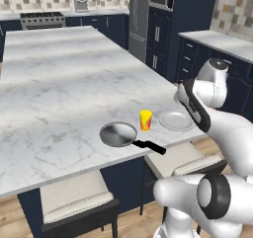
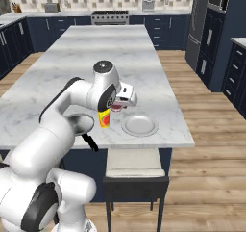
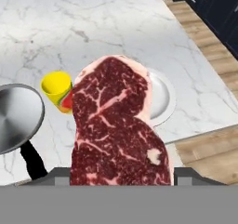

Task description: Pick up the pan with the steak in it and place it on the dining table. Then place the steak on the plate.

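The grey pan [image 1: 118, 134] sits empty near the front edge of the dining table [image 1: 59, 84], its black handle [image 1: 150, 146] poking over the edge. My gripper [image 2: 121, 102] hangs above the table between the pan [image 2: 82, 122] and the white plate [image 2: 139, 125], shut on the red marbled steak [image 2: 116, 108]. In the hand view the steak [image 3: 118, 125] hangs upright in the jaws and covers part of the plate [image 3: 161, 97], with the pan [image 3: 16, 116] at the left. The plate [image 1: 175, 121] has nothing on it.
A yellow cup [image 1: 145, 120] stands between pan and plate, close under the hand [image 3: 58, 90]. Two cushioned stools [image 1: 74, 197] [image 1: 183, 163] are tucked under the table's near edge. Wood floor lies to the right of the table [image 2: 206, 125].
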